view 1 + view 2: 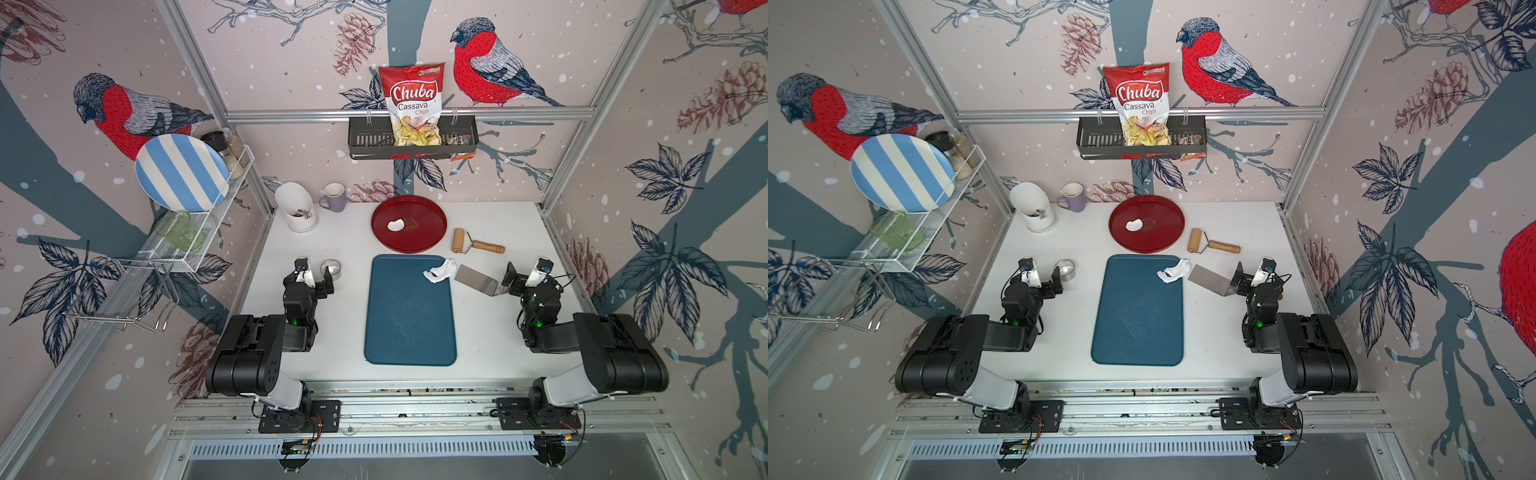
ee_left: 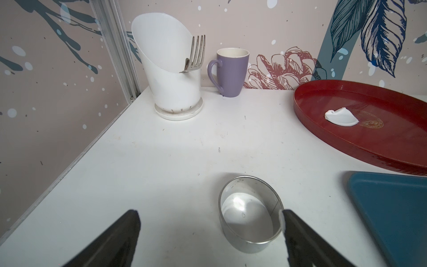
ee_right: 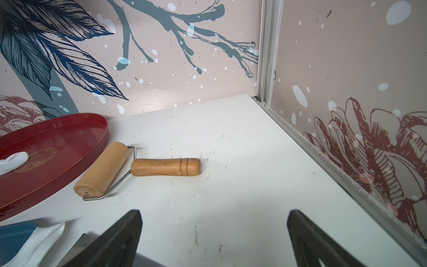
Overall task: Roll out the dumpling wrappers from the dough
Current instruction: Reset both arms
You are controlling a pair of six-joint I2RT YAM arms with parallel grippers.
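The dough is a crumpled white piece lying over the far right corner of the blue board; its edge shows in the right wrist view. A small white dumpling wrapper, round-edged with one side folded, lies in the red tray and also shows in the left wrist view. My left gripper is open and empty; one fingertip stands beside the steel ring. My right gripper is open and empty, next to the metal scraper.
A wooden roller lies right of the tray. A white cutlery holder with a fork and a purple mug stand at the back left. A wire rack on the left wall holds a striped plate.
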